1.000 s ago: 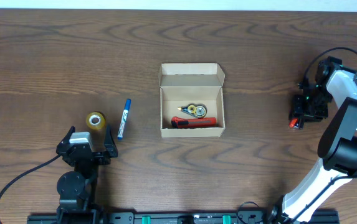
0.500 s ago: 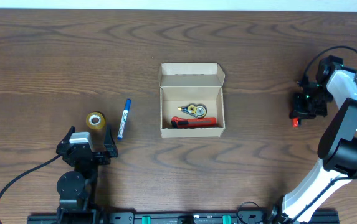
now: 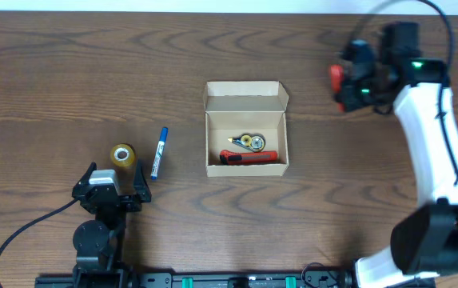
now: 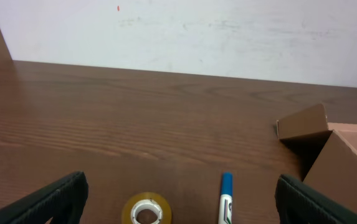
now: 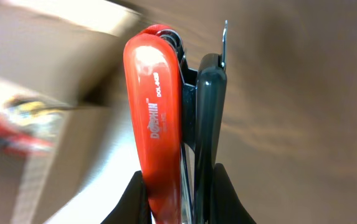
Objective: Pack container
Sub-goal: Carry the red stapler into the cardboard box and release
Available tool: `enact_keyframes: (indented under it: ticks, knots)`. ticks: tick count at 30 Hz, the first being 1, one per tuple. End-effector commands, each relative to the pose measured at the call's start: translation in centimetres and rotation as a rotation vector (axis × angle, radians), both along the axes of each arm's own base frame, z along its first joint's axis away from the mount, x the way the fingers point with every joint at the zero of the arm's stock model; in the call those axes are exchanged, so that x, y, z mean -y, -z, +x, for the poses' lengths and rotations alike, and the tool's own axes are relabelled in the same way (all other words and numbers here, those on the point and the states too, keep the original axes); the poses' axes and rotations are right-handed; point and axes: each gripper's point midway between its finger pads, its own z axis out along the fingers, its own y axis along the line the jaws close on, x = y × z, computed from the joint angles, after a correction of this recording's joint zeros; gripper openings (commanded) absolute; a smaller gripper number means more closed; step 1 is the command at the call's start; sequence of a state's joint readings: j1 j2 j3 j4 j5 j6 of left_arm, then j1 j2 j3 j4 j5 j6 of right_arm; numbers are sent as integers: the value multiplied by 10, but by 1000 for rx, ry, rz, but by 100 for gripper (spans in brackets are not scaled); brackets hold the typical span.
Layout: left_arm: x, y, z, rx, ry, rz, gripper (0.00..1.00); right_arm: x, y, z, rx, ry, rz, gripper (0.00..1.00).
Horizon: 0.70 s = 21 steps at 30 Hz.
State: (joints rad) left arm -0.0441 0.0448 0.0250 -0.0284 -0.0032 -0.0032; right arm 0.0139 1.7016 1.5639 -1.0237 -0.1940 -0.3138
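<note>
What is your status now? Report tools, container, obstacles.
Left tool open, near tape roll. Right tool shut on red stapler, right of container. Container open, items inside. No obstacle between them.

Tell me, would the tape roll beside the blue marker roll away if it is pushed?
Probably not: the tape roll lies flat, hole up, so a push would likely slide it over the smooth table. It looks small and hollow, so probably light. Tipped on edge, it could roll.
</note>
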Motion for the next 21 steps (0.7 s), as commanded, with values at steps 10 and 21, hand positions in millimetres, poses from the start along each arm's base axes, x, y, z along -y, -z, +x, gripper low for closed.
enact_keyframes:
  ticks: [10, 21]
  knots:
    - [1, 15, 0, -40, 5, -3, 95, -139, -8, -82, 48, -1021, -174, 1]
    - [1, 15, 0, -40, 5, -3, 95, -161, -7, -73, 130, -1123, -208, 1]
